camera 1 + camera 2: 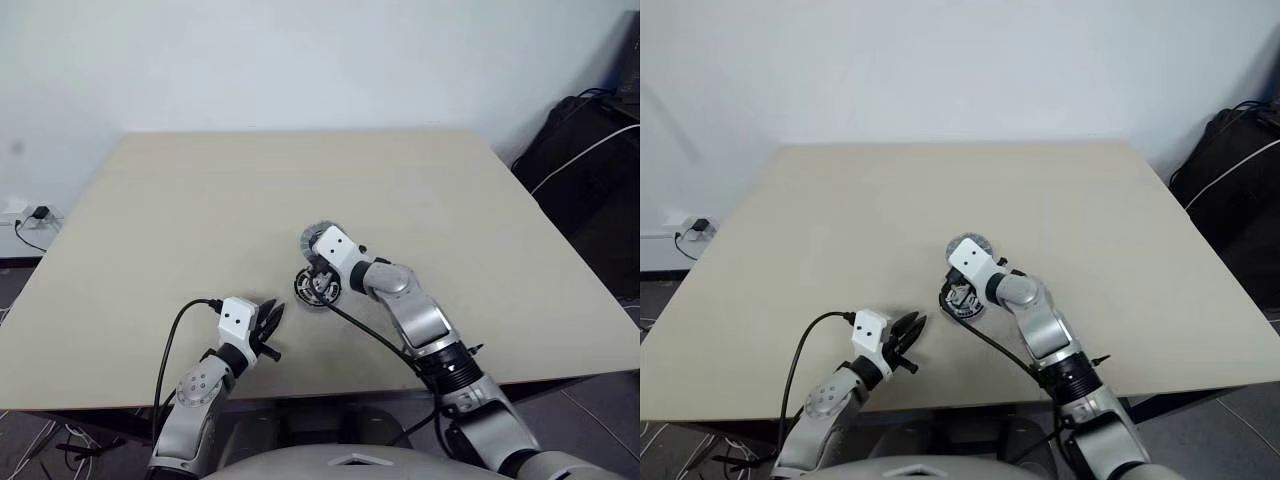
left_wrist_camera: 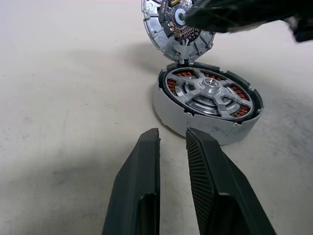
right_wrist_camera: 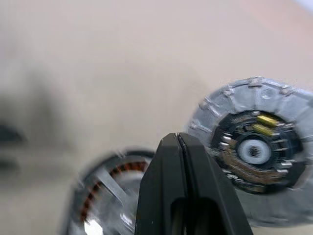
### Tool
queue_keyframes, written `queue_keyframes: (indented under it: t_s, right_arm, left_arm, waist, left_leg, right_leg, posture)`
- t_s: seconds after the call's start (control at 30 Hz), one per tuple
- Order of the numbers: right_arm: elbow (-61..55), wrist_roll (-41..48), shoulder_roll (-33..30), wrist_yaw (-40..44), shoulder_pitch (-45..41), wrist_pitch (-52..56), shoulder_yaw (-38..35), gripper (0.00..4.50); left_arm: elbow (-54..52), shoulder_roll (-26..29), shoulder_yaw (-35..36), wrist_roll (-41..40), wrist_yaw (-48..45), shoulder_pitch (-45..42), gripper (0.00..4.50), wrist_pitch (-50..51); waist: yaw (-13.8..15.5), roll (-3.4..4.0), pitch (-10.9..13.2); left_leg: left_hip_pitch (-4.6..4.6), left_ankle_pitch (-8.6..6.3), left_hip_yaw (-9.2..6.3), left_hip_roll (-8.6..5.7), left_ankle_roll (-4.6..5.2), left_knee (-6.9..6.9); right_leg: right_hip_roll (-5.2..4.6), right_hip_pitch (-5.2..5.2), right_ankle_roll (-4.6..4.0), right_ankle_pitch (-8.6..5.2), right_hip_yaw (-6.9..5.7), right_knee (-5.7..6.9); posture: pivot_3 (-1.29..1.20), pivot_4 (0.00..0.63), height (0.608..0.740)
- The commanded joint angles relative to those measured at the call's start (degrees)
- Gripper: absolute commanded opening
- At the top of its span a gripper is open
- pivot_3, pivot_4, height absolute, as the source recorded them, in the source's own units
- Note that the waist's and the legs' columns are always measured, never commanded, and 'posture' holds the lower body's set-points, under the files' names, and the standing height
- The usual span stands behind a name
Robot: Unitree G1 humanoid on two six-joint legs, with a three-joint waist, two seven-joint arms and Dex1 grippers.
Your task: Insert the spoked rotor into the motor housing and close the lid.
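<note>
On the pale beige desk (image 1: pixel 200 200), near its front middle, sits the motor housing (image 2: pixel 208 105), a round puck with a pale grey wall, dark rim and copper-coloured windings. Seated inside it lies the spoked rotor (image 2: pixel 208 92), a thin silver metal wheel with a small centre hub, its spokes level over the windings; I judge the insertion done. Just behind the housing stands the lid (image 2: pixel 177 27), a light silver-grey ribbed disc with a dark centre, tilted up on edge with its lower rim at the housing's far rim. Closing it is what remains. My right hand (image 3: pixel 178 147) is above the housing beside the lid, fingers pressed together on nothing; whether it touches the lid I cannot tell. My left hand (image 2: pixel 172 142) rests in front of the housing, fingers slightly parted, empty.
</note>
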Motion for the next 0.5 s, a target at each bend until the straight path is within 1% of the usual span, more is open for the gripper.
queue_keyframes:
  t_s: [0.03, 0.2, 0.23, 0.4, 0.43, 0.5]
  right_arm:
    - [-0.3, 2.8, 1.1, -1.8, 1.1, 2.5, -2.6, 0.03]
    - [0.6, 5.0, -0.6, -0.9, 5.1, 5.3, -2.1, 0.03]
    - [0.6, 5.0, -1.2, -0.7, 5.6, 5.3, -1.7, 0.03]
    - [-2.0, 6.2, -3.1, 0.2, 5.8, 5.3, -1.5, 0.03]
    - [-3.7, 5.9, -4.4, 1.1, 5.1, 4.2, -0.8, 0.03]
    - [-7.6, 4.4, -9.1, 5.1, 3.3, 2.5, 2.4, 0.03]
  left_arm:
    - [-0.1, 0.3, 0.7, -0.8, -0.6, -0.6, 0.91, -1.8]
    - [0.8, 0.5, 1.1, -0.8, -0.9, -0.5, 0.91, -2.6]
    - [0.8, 0.5, 1.1, -0.8, -0.9, -0.4, 0.91, -2.6]
    - [0.2, 0.4, 0.8, -0.5, -0.7, -0.2, 0.91, -2.2]
    - [-0.1, 0.3, 0.7, -0.5, -0.7, -0.3, 0.91, -2.0]
    - [-0.5, 0.3, 0.5, -0.5, -0.7, -0.4, 0.91, -1.6]
  waist:
    - [0.0, 0.01, 0.0]
    - [-0.5, 0.04, 0.0]
    - [-0.7, 0.15, -0.1]
    - [-1.0, 0.24, -0.3]
    - [-1.1, 0.24, -0.3]
    - [-1.0, 0.29, -0.3]
  left_leg:
    - [0.0, 0.0, 0.0, -0.01, 0.0, 0.0]
    - [0.0, 0.0, 0.01, -0.01, 0.0, 0.0]
    - [0.0, 0.0, 0.01, -0.01, 0.0, -0.01]
    - [0.1, 0.01, 0.0, -0.01, -0.02, -0.01]
    - [0.1, 0.02, 0.0, -0.01, -0.03, -0.01]
    - [0.09, 0.02, 0.0, -0.01, -0.04, -0.01]
  right_leg:
    - [0.0, 0.0, 0.01, 0.0, 0.01, -0.01]
    - [0.02, -0.01, 0.0, 0.0, 0.03, -0.01]
    - [0.02, -0.02, 0.0, 0.0, 0.04, 0.0]
    - [0.02, 0.05, 0.02, -0.01, 0.05, 0.0]
    - [0.02, 0.05, 0.02, -0.01, 0.06, 0.0]
    - [0.01, 0.03, 0.03, 0.0, 0.07, 0.01]
  posture:
    - [0.0, 0.0, 0.74]
    - [0.0, 0.0, 0.74]
    - [0.0, 0.0, 0.74]
    - [0.0, 0.0, 0.74]
    - [0.0, 0.0, 0.74]
    - [0.0, 0.0, 0.74]
